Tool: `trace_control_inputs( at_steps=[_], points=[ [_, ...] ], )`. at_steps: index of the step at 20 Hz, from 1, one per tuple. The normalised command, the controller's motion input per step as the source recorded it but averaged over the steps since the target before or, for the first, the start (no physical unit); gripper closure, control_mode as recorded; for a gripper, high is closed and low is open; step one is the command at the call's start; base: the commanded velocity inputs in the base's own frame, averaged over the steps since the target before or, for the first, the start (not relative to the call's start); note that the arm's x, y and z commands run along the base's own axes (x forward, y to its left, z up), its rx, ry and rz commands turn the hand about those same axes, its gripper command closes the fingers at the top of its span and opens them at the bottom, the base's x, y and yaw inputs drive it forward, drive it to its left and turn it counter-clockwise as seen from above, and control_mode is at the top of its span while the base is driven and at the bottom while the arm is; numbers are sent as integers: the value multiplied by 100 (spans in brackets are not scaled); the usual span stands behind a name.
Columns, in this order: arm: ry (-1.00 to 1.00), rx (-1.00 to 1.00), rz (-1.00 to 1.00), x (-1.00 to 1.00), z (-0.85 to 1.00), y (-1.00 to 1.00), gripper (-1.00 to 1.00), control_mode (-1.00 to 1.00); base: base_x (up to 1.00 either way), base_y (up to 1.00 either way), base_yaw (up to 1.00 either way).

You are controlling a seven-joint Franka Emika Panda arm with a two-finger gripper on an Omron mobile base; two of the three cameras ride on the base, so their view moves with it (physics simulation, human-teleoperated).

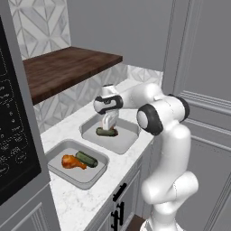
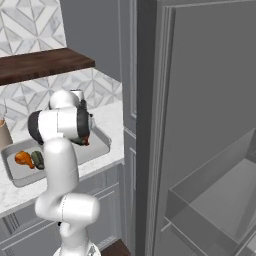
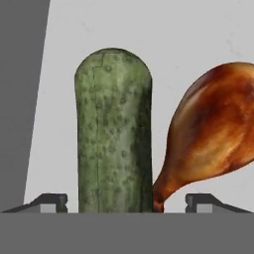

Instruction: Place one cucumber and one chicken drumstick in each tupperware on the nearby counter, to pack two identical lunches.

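Two grey tupperwares stand on the white counter (image 1: 113, 178). The near tupperware (image 1: 92, 179) holds a chicken drumstick (image 1: 72, 161) and a cucumber (image 1: 86, 159); the right base view shows this drumstick (image 2: 22, 158) and cucumber (image 2: 37, 160) too. My gripper (image 1: 108, 124) hangs low inside the far tupperware (image 1: 130, 140), right over a second cucumber (image 1: 105, 132) with a brown drumstick (image 1: 113, 131) beside it. In the hand view the gripper (image 3: 126, 202) is open. The cucumber (image 3: 114, 134) and the narrow end of the drumstick (image 3: 213, 129) lie between its fingertips (image 3: 49, 202), not touching them.
A dark brown wooden shelf (image 1: 63, 67) juts out above the counter at the back left. A black appliance panel (image 1: 13, 135) stands at the left edge. Tall grey cabinet fronts (image 1: 203, 67) rise on the right. Grey cabinets with black handles (image 1: 118, 207) sit under the counter.
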Motion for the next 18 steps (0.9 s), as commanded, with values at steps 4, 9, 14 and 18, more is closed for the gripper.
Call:
trace_control_inputs(
  at_steps=[4, 9, 14, 18],
  points=[
    [-3, -3, -6, -29, 21, 5, -100, -100, 0, 0, 0],
    [-1, -1, -14, -69, 36, -10, -100, -100, 0, 0, 0],
    [-2, 0, -26, -95, 21, -36, -100, -100, 0, 0, 0],
    [-5, 0, -29, -98, 8, -35, -100, -100, 0, 0, 0]
  ],
)
